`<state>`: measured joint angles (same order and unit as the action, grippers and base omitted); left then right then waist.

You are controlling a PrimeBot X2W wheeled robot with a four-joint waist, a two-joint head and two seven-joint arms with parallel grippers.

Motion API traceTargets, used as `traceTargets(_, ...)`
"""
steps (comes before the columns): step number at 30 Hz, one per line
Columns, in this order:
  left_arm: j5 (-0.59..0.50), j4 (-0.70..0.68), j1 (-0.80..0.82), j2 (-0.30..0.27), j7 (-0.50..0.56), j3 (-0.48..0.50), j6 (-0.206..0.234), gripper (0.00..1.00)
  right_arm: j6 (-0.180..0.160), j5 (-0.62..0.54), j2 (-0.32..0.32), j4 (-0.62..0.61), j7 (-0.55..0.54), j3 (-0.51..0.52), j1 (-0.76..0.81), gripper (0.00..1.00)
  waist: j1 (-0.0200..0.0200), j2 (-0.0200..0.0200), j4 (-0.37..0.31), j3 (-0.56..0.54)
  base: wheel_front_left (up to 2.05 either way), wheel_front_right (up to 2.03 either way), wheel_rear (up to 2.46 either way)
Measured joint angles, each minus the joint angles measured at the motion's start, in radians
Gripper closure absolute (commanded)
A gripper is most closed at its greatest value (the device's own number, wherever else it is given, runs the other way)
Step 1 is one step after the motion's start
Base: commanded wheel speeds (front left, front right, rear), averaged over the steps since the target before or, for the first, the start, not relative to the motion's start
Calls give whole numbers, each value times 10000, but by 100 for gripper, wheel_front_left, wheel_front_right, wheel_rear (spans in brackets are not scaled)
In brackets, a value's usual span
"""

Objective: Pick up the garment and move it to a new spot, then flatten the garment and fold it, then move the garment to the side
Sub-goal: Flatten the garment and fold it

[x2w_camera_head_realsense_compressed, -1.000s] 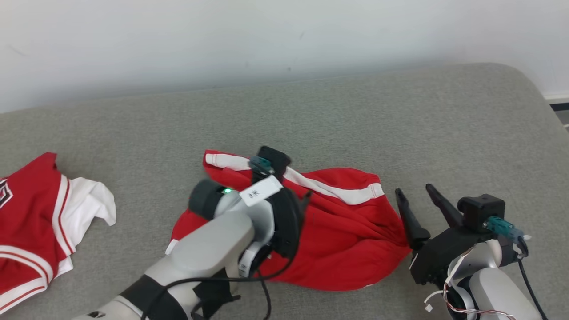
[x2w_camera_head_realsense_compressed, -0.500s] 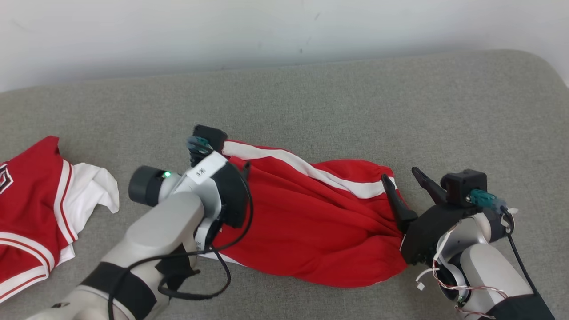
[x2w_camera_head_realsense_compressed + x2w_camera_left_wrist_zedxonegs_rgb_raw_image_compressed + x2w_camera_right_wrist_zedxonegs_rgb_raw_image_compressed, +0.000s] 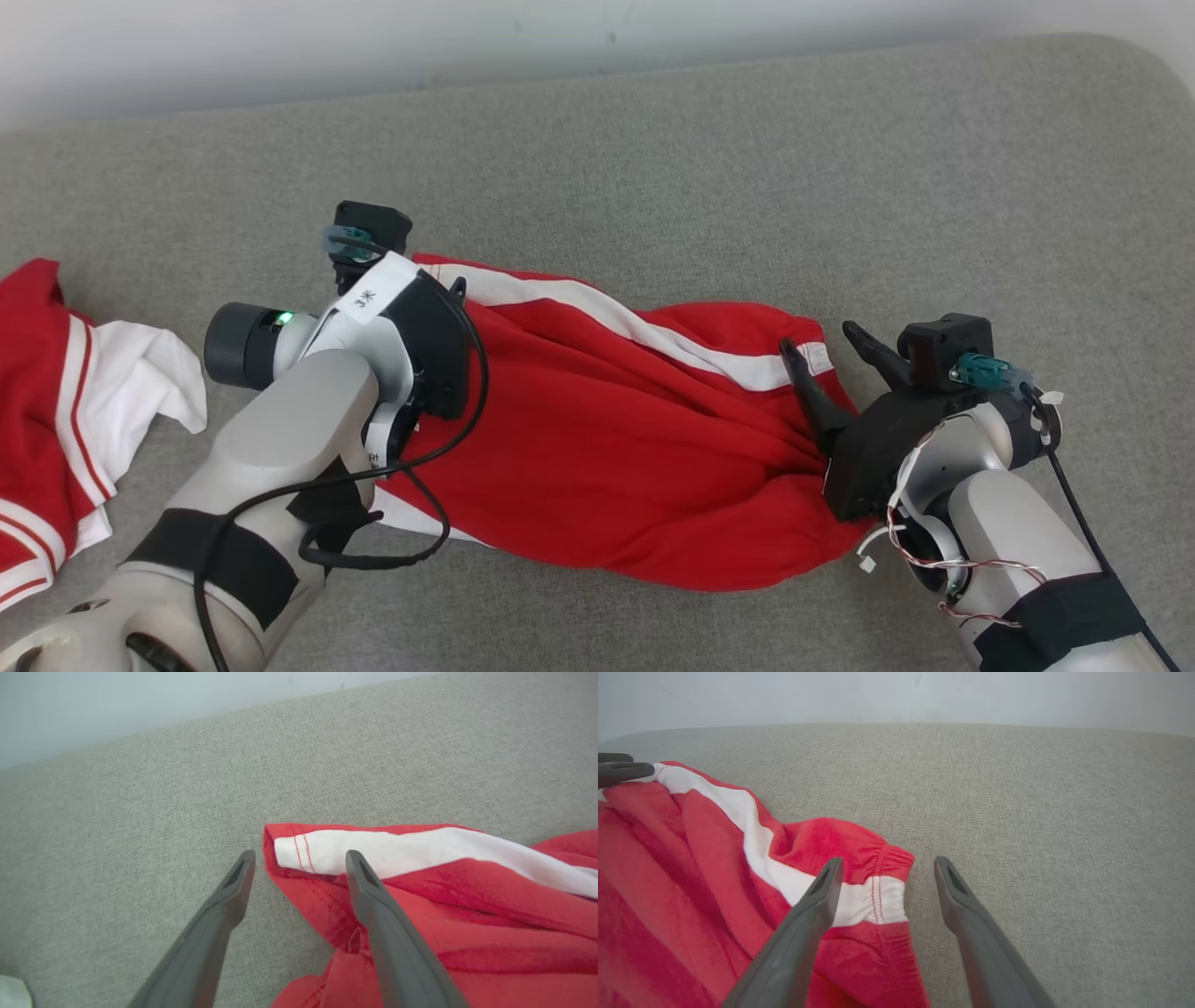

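Observation:
The garment (image 3: 635, 439) is red with a white stripe and lies stretched left to right on the grey cushion (image 3: 747, 168). My left gripper (image 3: 300, 856) is open at the garment's left end. Its fingers straddle the hem corner (image 3: 289, 851), one finger over the red cloth (image 3: 467, 914) and one over the cushion. At the right end my right gripper (image 3: 820, 338) is also open. In the right wrist view its fingertips (image 3: 831, 872) flank the gathered waistband corner (image 3: 887, 896), with nothing pinched. The left arm covers part of the garment's left side.
A second red and white garment (image 3: 56, 411) lies bunched at the far left of the cushion. A pale wall (image 3: 280, 47) runs along the back edge. The cushion's rounded corner (image 3: 1148, 65) is at the far right. Bare cushion stretches behind the garment.
The head camera has shifted. My left gripper has travelled left along the garment to its left end, and the cloth lies much as it did before. Both grippers stay open.

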<state>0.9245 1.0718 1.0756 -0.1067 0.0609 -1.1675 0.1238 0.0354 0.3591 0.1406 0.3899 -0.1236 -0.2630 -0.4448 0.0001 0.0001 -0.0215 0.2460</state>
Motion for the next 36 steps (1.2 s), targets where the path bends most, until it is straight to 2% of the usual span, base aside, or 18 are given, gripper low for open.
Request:
traceTargets(6,203,353,20,123,0,119,-27,0,2,-2,-35,247,-12,-61,-152,0,0,0,-108,309,0,0,0)
traceTargets(10,203,550,165,157,-29,113,-201,0,50,-15,-86,443,-12,-173,-193,0,0,0,-120,463,0,0,0)
traceTargets(11,205,598,211,182,-58,128,-217,56,94,-35,-88,525,-13,-209,-221,72,1,0,-116,482,0,0,0)
traceTargets(12,207,658,230,203,-58,136,-280,91,109,-75,-90,596,-15,-251,-253,100,0,0,-112,497,0,0,0)
traceTargets(13,203,706,231,236,-58,115,-290,100,134,-88,-90,629,-15,-265,-290,100,1,0,-107,511,0,0,0)
traceTargets(23,257,991,372,460,-332,207,-564,100,267,-84,-102,993,98,-247,-573,100,1,0,78,492,0,0,0)
traceTargets(26,658,999,404,485,-625,717,-658,100,364,115,-127,1112,213,-102,-825,100,-1,0,129,360,0,0,0)
traceTargets(31,1241,986,640,445,-963,1358,-1164,100,477,487,-65,1338,405,244,-1256,100,-1,0,215,46,0,0,0)
traceTargets(36,1246,989,728,265,-1072,1361,-1574,100,654,817,155,1697,441,420,-1615,100,-1,0,317,-360,0,0,0)
